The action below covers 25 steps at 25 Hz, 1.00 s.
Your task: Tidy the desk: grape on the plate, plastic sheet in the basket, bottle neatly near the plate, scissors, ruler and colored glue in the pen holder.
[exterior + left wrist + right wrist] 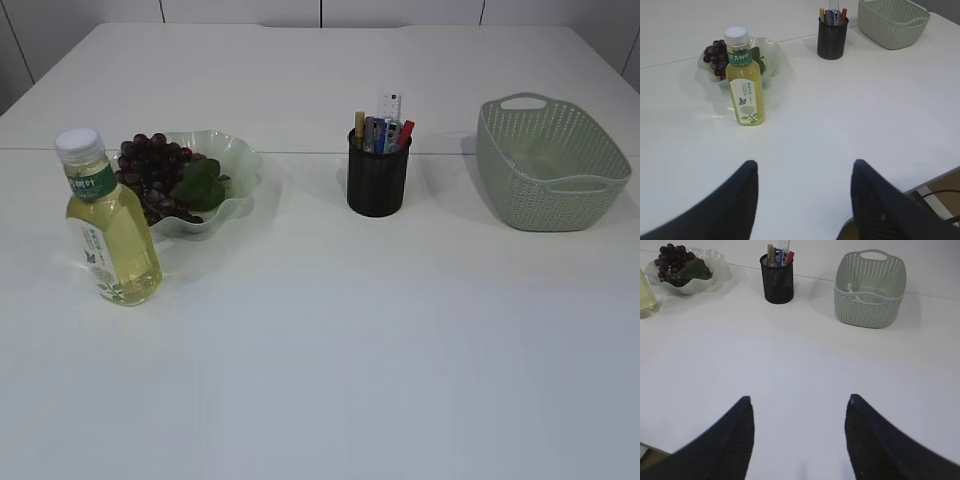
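1. Bottle (743, 80) — upright, long axis vertical, just beside the plate (240, 160) holding the grape (150, 165).
2. Left gripper (802, 200) — jaws wide, empty; nearer arm, bottle ahead-left.
3. Right gripper (797, 435) — wide, empty, well apart.

Exterior view looked down at a slant from the near edge of the white table (330, 350), facing its far side; bottle (105, 225) at left, basket (550, 165) at right of frame. Left wrist view sat low and back, facing across the table, bottle (744, 80) upper left, pen holder (832, 37) at top. Right wrist view did likewise, with pen holder (777, 277) and basket (870, 290) along the top. All three shared plate (225, 185), pen holder and basket.
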Available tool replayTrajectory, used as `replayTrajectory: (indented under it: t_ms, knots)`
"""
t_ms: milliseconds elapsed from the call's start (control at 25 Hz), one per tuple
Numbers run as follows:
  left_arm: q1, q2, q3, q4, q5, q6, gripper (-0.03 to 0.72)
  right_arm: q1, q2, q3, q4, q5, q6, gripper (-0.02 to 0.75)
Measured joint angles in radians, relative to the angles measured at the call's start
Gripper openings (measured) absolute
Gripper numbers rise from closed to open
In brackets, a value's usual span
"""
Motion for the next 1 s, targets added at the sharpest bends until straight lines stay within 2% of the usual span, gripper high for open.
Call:
replayTrajectory:
  t_ms: [320,680,1000]
  knots:
    - [0.0,0.0,0.168,0.004,-0.062,0.041,0.432,0.0,0.0,0.007,-0.02,0.002,-0.017,0.457]
    - [0.0,0.0,0.174,0.004,-0.064,0.046,0.432,0.0,0.0,0.136,-0.018,-0.025,0.005,0.457]
    - [0.0,0.0,0.174,0.004,-0.064,0.046,0.43,0.0,0.0,0.146,-0.015,-0.025,0.01,0.457]
